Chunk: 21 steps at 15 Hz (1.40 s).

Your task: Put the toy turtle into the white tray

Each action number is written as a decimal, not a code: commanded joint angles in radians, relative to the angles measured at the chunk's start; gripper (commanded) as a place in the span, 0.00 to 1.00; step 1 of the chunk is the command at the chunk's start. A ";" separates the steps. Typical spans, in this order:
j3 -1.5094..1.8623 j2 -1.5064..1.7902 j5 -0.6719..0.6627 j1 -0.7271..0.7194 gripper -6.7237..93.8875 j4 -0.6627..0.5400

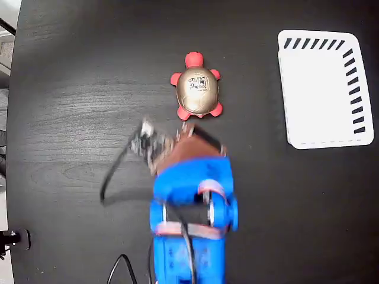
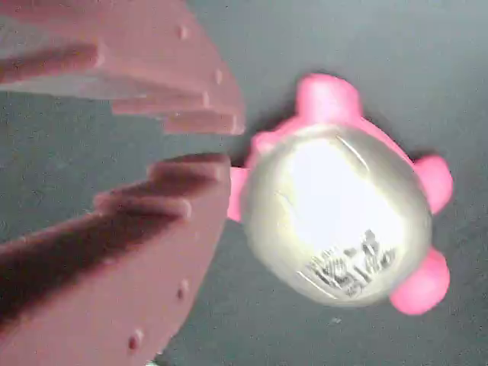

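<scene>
The hand (image 2: 221, 141), its red fingers nearly closed with only a narrow gap and nothing between them, sits just beside the toy turtle (image 1: 198, 87). The turtle rests on the black tabletop (image 1: 71, 89), well apart from the white tray (image 1: 323, 89).

The scene is viewed from directly overhead by the fixed view, from some height, so that most of the black table (image 1: 71, 89) is taken in, with the blue arm (image 1: 189, 231) entering from the bottom edge. A very close, blurred look down past the gripper (image 2: 221, 141) onto the table is given by the wrist view. The toy turtle (image 1: 198, 87) (image 2: 339, 213) is shared by both views.
</scene>
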 commanded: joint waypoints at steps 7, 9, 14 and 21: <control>-0.611 -0.483 0.400 0.107 0.16 0.152; -0.626 -0.535 0.460 0.094 0.29 0.153; -0.657 -0.615 0.565 0.054 0.47 0.178; -0.703 -0.686 0.606 -0.018 0.59 0.192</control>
